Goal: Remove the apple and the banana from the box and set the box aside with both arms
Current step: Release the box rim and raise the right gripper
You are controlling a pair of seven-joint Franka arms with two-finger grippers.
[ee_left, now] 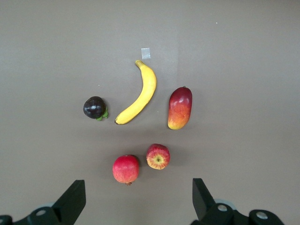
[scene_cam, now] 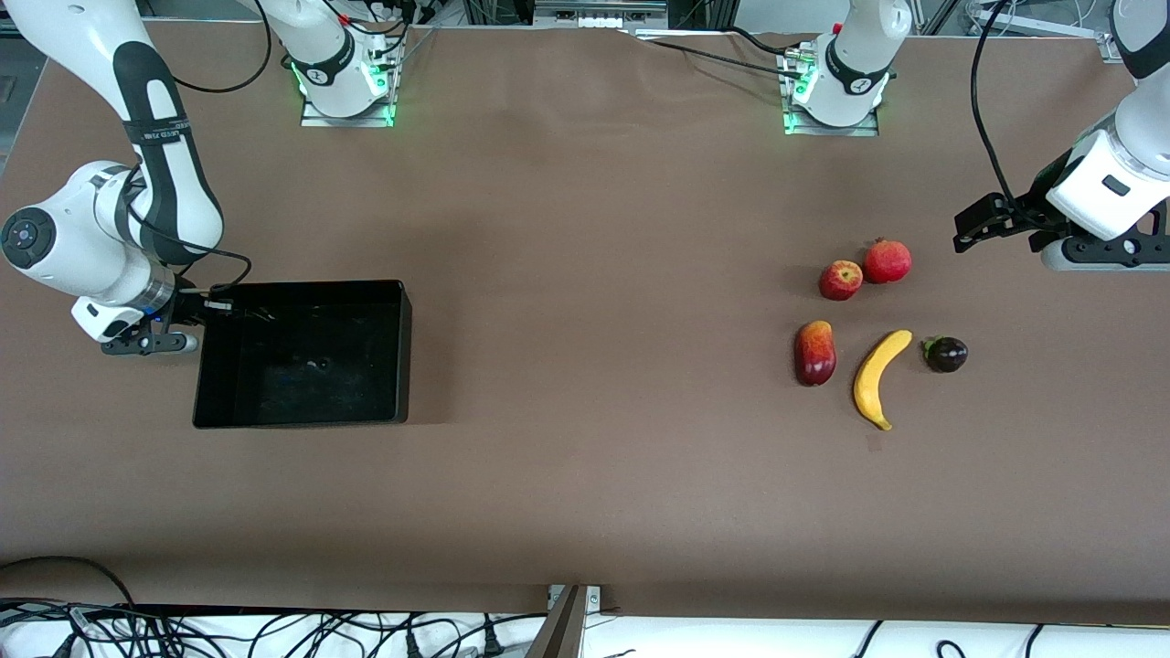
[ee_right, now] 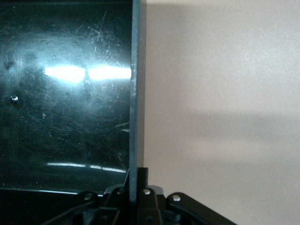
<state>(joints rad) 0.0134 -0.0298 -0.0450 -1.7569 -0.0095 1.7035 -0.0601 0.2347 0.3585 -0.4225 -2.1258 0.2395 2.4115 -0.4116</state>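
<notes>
The black tray (scene_cam: 302,402) lies toward the right arm's end of the table. My right gripper (scene_cam: 212,304) is shut on its end wall (ee_right: 135,93), one finger on each side. The yellow banana (scene_cam: 879,376) and the small red apple (scene_cam: 841,280) lie toward the left arm's end, the apple farther from the front camera. My left gripper (scene_cam: 971,228) is open and empty, up in the air beside the fruit group. In the left wrist view the banana (ee_left: 140,93) and apple (ee_left: 158,156) lie on the table ahead of the open gripper (ee_left: 136,206).
A red-and-yellow mango (scene_cam: 814,353) lies beside the banana, and a dark purple fruit (scene_cam: 946,354) lies at the banana's other flank. A round red fruit (scene_cam: 888,261) lies beside the apple. A small tape mark (ee_left: 146,53) sits by the banana's tip. Cables run along the table's front edge.
</notes>
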